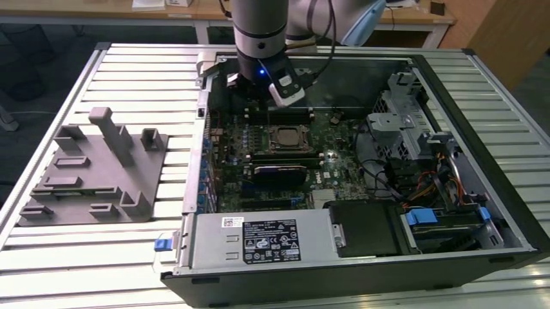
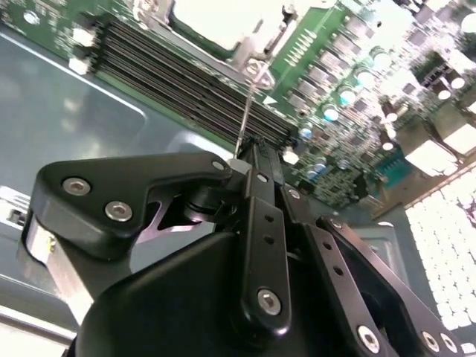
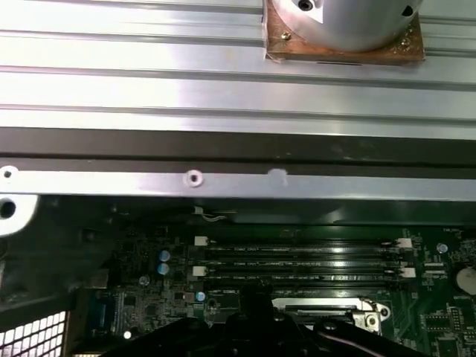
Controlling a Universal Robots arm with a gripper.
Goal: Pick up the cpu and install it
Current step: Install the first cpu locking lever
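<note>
In the second wrist view, the picture's edge is cutting off the pale cpu (image 2: 216, 18). In the exterior view, the arm is hiding the gripper (image 1: 257, 96) fingertips.

Exterior view looks down on the open computer case (image 1: 361, 270); both wrist views hang close above its motherboard (image 2: 349, 67).

The arm (image 1: 259, 26) was a grey-and-silver cylinder with a black lower section carrying a small blue light, a white-and-black module and dark cables, while the gripper (image 2: 256, 160) was matte black, built of jointed link plates fastened with silver screws.
</note>
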